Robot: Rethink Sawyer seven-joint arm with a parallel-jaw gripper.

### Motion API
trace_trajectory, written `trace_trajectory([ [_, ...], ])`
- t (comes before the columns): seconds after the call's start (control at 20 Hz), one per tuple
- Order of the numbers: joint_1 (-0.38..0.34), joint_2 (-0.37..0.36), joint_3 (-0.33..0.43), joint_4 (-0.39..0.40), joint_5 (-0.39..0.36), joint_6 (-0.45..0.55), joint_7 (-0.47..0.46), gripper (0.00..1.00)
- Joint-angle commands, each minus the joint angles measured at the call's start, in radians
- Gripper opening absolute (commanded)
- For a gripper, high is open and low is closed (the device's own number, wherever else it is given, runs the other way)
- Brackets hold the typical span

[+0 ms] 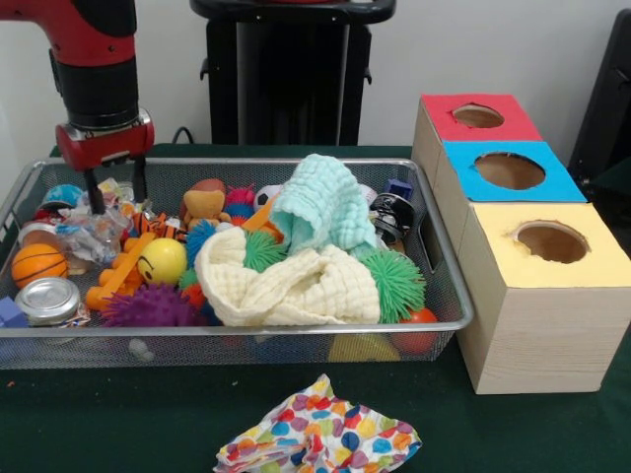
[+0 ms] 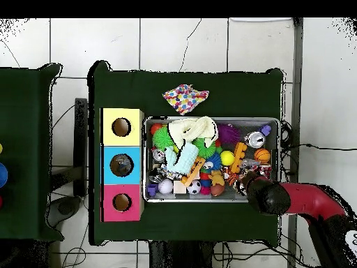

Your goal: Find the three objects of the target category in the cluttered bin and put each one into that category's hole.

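A wire mesh bin (image 1: pixel 246 331) holds a heap of toys, balls and cloths. A mint green cloth (image 1: pixel 320 202) lies over a cream cloth (image 1: pixel 286 284) in the middle. My gripper (image 1: pixel 116 187) hangs open over the bin's far left corner, just above crinkled plastic wrappers (image 1: pixel 84 235), with nothing between its fingers. Beside the bin stand three boxes with round holes: red (image 1: pixel 478 116), blue (image 1: pixel 509 170) and yellow (image 1: pixel 552 241). In the overhead view the arm's wrist (image 2: pixel 268 197) covers the gripper at the bin's (image 2: pixel 209 118) lower right corner.
A polka-dot cloth (image 1: pixel 320 439) lies on the green table in front of the bin. Inside are an orange basketball (image 1: pixel 37 264), a tin can (image 1: pixel 46 299), a yellow smiley ball (image 1: pixel 163 261), spiky balls (image 1: pixel 394 281) and a teddy (image 1: pixel 204 205).
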Motion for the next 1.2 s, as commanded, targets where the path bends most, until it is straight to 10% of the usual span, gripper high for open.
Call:
trace_trajectory([
  [0.05,0.018,0.035,0.082,-0.102,-0.143,-0.021,-0.204,1.00],
  [1.2,0.070,-0.092,0.120,-0.072,-0.195,0.033,-0.161,1.00],
])
